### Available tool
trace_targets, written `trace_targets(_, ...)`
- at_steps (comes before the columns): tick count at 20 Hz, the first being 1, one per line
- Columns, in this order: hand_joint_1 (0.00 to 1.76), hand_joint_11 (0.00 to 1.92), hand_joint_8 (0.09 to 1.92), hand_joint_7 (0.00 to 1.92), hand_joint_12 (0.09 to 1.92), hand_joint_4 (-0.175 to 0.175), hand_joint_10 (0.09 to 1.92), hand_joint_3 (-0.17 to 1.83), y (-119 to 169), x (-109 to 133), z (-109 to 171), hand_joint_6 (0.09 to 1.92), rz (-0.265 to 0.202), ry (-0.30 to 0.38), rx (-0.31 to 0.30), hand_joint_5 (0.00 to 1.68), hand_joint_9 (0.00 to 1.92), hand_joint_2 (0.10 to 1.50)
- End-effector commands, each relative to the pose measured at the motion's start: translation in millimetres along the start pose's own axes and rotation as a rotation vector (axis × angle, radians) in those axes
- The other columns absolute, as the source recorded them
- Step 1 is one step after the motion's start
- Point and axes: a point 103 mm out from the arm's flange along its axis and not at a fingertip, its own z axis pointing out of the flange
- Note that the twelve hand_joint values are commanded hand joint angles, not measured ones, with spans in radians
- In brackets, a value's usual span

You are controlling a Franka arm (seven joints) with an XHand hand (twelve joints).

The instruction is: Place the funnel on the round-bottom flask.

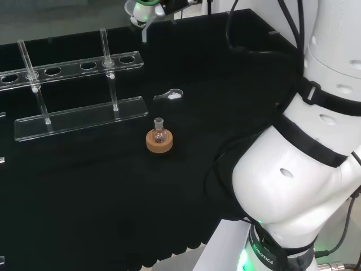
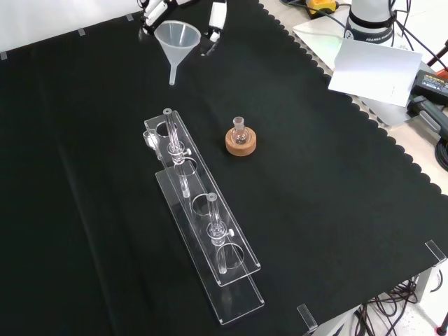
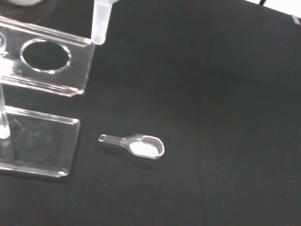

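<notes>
Clearly the coming move turns on one relation: in the front view the funnel (image 2: 173,42) hangs at the top, its stem pointing straight down, pinched between the fingers of the hand (image 2: 217,17), while the round-bottom flask (image 2: 239,132) sits on its cork ring (image 2: 241,144) toward about four o'clock from the funnel, well apart. Left of the flask stands the clear tube rack (image 2: 203,231) (a small scoop (image 3: 141,146) lies near its end in the wrist view). To my judgement, the funnel's upright stem must travel across, then descend into the flask's neck.
</notes>
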Motion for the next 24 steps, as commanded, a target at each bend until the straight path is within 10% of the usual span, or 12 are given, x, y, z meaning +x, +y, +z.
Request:
trace_targets(1,0.8,0.67,0.69,0.73,1.21,-0.013,0.44,0.49,-5.9,-26.1,10.8,0.65,0.041,0.018,0.012,0.74,0.94,0.8)
trace_targets(24,0.81,0.68,0.69,0.72,1.19,-0.017,0.44,0.5,-11.7,-40.7,42.4,0.66,0.054,0.039,0.063,0.74,0.94,0.8)
